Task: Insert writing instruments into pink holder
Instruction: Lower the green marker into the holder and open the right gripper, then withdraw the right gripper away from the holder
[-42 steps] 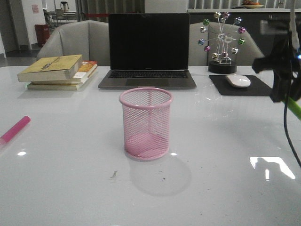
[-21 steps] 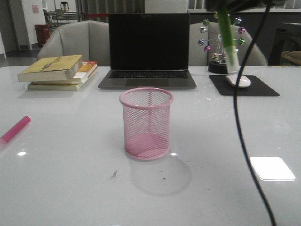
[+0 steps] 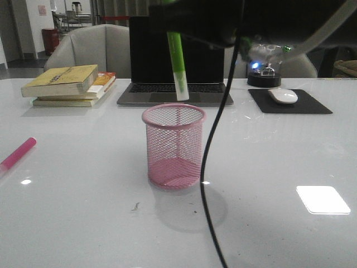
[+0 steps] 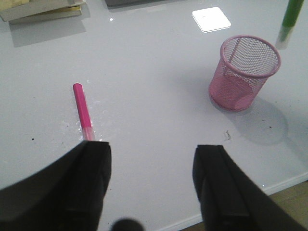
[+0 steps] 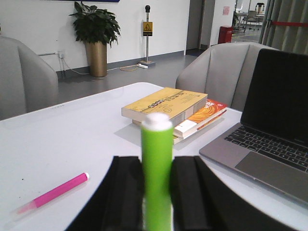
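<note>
The lime green marker hangs nearly upright, white end down, just above the far rim of the pink mesh holder at the table's middle. My right gripper is shut on its upper part. In the right wrist view the fingers press both sides of the green marker. The magenta marker lies flat at the table's left edge. My left gripper is open and empty, above the table near the magenta marker, with the holder farther off.
A laptop stands open behind the holder, stacked books at back left, and a white mouse on a black pad at back right. The right arm's black cable hangs in front of the holder's right side.
My right arm has swept leftward from the table's far right, carrying the green marker to a spot over the holder. The magenta marker and the holder have not moved.
</note>
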Tool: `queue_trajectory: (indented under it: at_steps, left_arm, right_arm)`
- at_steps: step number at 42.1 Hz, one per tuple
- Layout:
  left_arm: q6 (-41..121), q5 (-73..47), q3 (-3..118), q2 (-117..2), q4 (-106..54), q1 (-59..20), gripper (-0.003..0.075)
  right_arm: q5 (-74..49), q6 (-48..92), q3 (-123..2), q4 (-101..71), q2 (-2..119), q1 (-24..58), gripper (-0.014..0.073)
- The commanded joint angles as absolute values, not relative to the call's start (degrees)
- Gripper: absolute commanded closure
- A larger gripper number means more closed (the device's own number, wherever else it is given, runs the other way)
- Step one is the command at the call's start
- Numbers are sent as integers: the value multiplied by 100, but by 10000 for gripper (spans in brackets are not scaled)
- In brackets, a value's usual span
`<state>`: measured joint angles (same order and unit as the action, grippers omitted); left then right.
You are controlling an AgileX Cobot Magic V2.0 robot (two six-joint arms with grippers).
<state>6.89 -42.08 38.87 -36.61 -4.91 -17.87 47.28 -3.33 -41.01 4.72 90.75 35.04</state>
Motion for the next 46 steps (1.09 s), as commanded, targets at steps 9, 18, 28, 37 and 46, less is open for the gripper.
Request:
queue_trajectory:
  at_steps: [9, 18, 28, 37, 46]
  left_arm:
    - [692, -3849, 4045, -3688, -572, -1846, 287]
    - [692, -3862, 4045, -3688, -572, -1846, 287]
    - [692, -3862, 4045, -3688, -572, -1846, 287]
    - [692, -3862, 4045, -3688, -572, -1846, 287]
    - [692, -3862, 4045, -3688, -572, -1846, 287]
  right_arm:
    - [6106, -278, -4234, 246, 9965, 3352, 428]
    - [6089, -278, -4234, 294, 10208, 3324, 220]
    - [5762, -278, -4234, 326, 9766, 3324, 108]
    - [3420, -278, -4234, 325, 8370, 3324, 108]
    - [636, -278, -4239, 332, 6547, 3324, 108]
